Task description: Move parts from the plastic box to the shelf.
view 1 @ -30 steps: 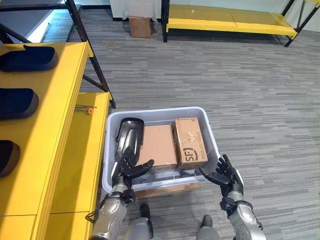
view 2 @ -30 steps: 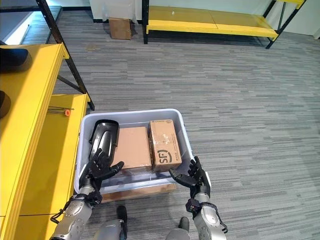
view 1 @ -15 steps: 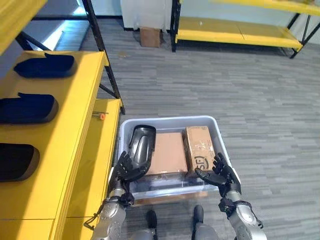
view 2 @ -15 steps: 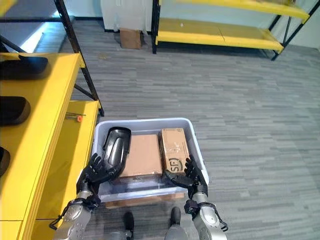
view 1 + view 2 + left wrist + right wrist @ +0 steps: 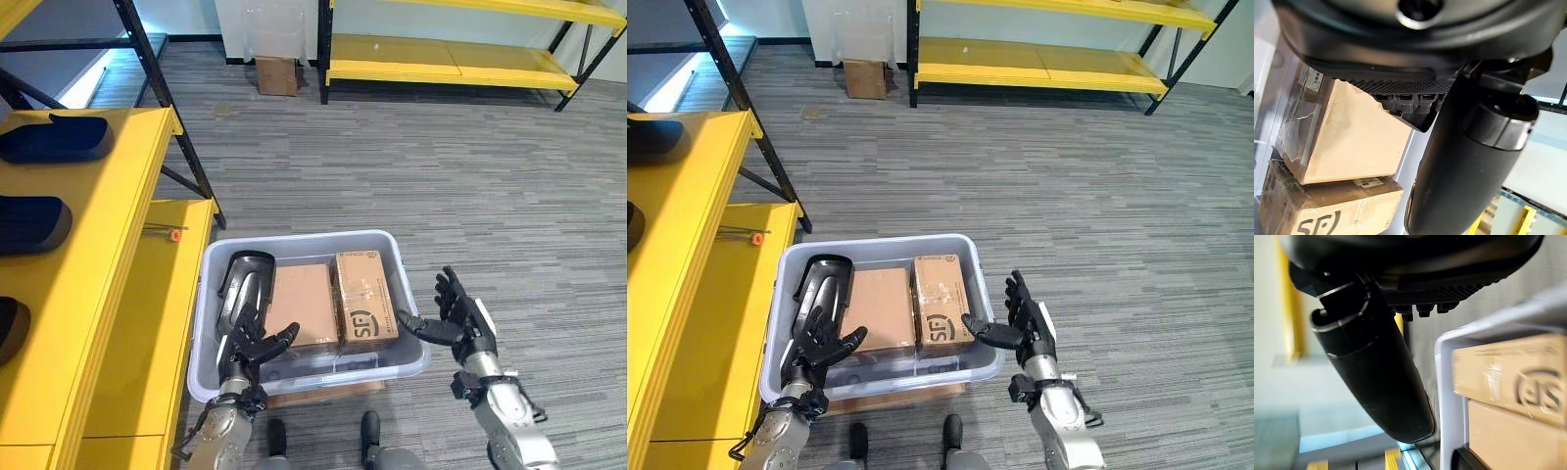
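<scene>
Three items are seen inside the plastic box [image 5: 411, 351]: a dark moulded part [image 5: 245, 284] at its left end, a plain cardboard carton [image 5: 303, 304] in the middle, and a taped carton [image 5: 364, 296] at the right. Three similar dark parts [image 5: 54, 140] are laid out along the upper deck of the yellow shelf [image 5: 127, 245] at the robot's left, so a portion of the transfer is judged to be done. At least the one dark part is left in the box; whether the cartons are also to be moved cannot be told.

The left hand [image 5: 249, 340] is held over the near left corner of the box, just short of the dark part, with fingers spread and straight. Nothing is gripped by it; contact with the part or the box rim cannot be confirmed. In the left wrist view the plain carton and taped carton are seen past its thumb [image 5: 1469, 147].

The right hand [image 5: 458, 319] is held outside the right wall of the box, palm turned toward it, fingers extended and splayed. Nothing is held, and it is seen apart from the box.
</scene>
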